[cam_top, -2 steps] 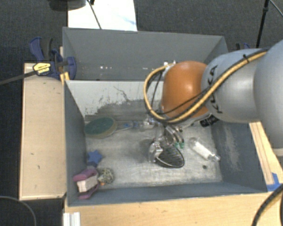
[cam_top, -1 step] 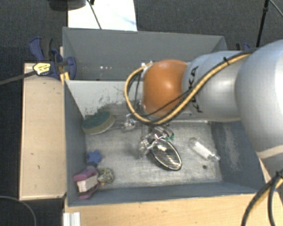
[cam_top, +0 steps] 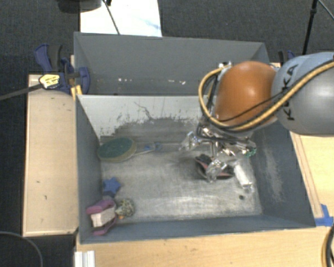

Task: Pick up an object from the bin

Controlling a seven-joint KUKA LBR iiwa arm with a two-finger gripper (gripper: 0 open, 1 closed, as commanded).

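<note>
My gripper (cam_top: 218, 159) hangs low in the right half of the bin, under the arm's orange cover. Directly beneath it lies a small dark thing with a red edge (cam_top: 202, 164), partly hidden by the gripper. A white cylinder (cam_top: 242, 176) lies just to the right of the gripper on the bin floor. Whether the gripper touches the dark thing cannot be made out.
A round green scrubber with a blue handle (cam_top: 118, 148) lies at the left. In the near-left corner sit a small blue piece (cam_top: 111, 186), a purple and pink thing (cam_top: 102, 213) and a speckled ball (cam_top: 125, 207). A tiny dark bit (cam_top: 242, 196) lies below the cylinder.
</note>
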